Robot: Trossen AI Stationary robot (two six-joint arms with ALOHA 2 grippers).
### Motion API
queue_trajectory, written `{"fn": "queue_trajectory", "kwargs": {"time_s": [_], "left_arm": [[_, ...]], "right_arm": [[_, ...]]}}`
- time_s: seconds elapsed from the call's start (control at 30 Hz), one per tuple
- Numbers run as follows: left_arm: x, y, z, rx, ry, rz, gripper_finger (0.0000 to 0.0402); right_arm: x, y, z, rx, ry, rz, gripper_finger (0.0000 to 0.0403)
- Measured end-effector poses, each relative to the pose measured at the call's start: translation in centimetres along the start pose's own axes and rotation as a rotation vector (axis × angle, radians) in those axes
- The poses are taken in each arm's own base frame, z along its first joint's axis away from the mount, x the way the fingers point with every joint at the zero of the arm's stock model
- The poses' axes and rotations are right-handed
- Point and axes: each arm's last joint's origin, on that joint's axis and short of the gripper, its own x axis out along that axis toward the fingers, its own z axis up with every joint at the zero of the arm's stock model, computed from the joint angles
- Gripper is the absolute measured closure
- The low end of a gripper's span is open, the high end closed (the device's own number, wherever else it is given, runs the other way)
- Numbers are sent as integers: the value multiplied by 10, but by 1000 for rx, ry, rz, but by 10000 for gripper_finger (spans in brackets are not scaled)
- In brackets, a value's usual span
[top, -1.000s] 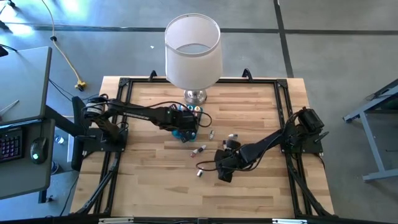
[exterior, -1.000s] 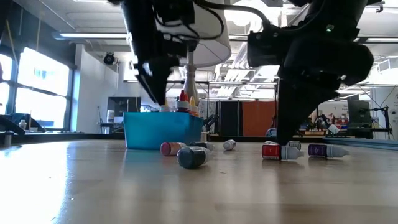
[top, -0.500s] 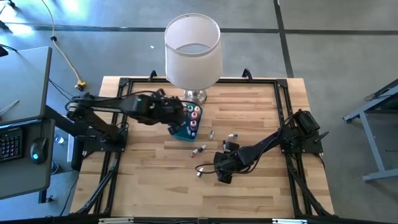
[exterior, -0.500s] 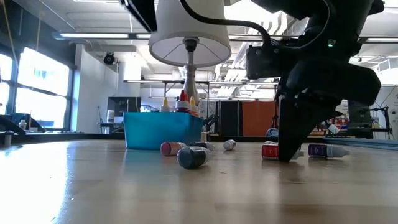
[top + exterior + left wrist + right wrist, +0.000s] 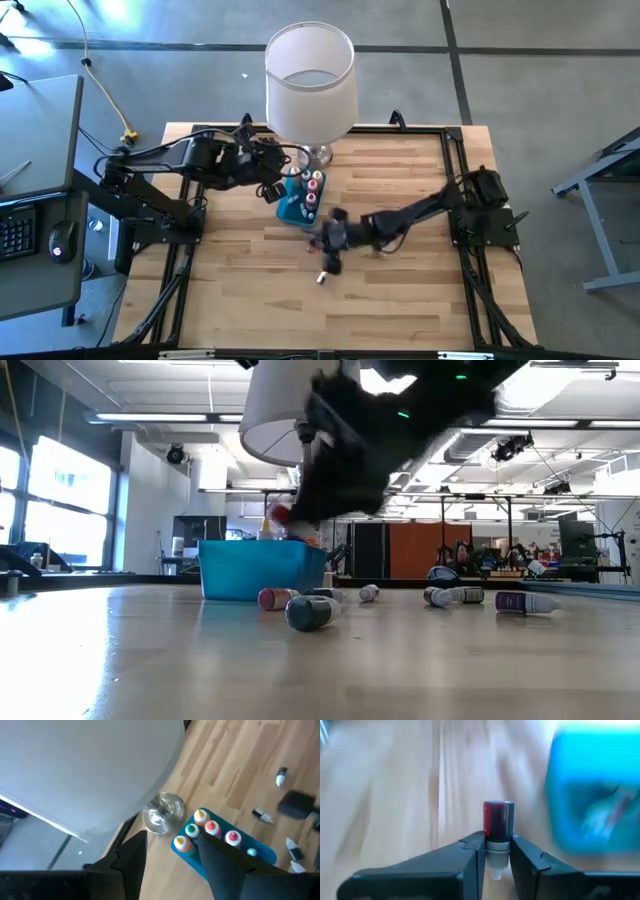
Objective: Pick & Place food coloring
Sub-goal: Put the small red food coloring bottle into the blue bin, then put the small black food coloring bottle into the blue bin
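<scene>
Wooden table [image 5: 230, 290] seen from above, with a white lamp [image 5: 310, 80] at its far edge and a blue tray [image 5: 293, 207] just in front of the lamp base. The right pincer [image 5: 497, 851] is clamped on a small red food coloring vial [image 5: 498, 824], carried above the table close beside the tray. The left pincer [image 5: 172, 851] hovers spread apart and empty, above the lamp base and the tray's far end.

To place the vial well, it should probably be brought over a free spot in the tray, kept upright, and lowered clear of the bottles [image 5: 210, 827] already standing there before letting go.

Only the right wrist view shows the grip on the vial; from above the arm hides it. The low view shows loose bottles [image 5: 306, 611] lying on the table, including a purple one [image 5: 527, 601] well apart from the tray.
</scene>
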Motion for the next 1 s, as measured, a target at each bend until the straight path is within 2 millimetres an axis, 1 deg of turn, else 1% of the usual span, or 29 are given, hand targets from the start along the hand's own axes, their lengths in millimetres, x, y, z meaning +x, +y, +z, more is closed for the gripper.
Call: {"fn": "queue_trajectory", "kwargs": {"time_s": [0.1, 0.17, 0.23, 0.3, 0.4, 0.53, 0.6, 0.77, 0.9, 1.0], "left_arm": [[-2, 2, 2, 8, -12, 9, 229], [-2, 2, 2, 12, -9, 10, 229], [-2, 2, 1, 16, -5, 9, 229], [-2, 2, 1, 20, 0, 10, 229], [-2, 2, -2, 36, 18, 14, 229], [-2, 3, -2, 39, 22, 15, 229], [-2, 3, -2, 43, 26, 17, 229], [-2, 3, -3, 48, 32, 18, 229], [-2, 3, -3, 47, 32, 17, 229], [-2, 3, -4, 42, 38, 18, 229]], "right_arm": [[2, -21, 22, -20, -167, -12, 342], [3, -37, 30, -35, -210, -47, 341], [5, -52, 31, -48, -190, -106, 337], [8, -68, 26, -45, -136, -177, 336], [10, -82, 23, -31, -87, -231, 333], [10, -86, 29, -40, -128, -163, 315], [10, -86, 30, -71, -129, -124, 298], [10, -83, 28, -91, -115, -112, 248], [6, -74, 29, -124, -114, -92, 225], [-9, -58, 34, -172, -117, -46, 223]]}}
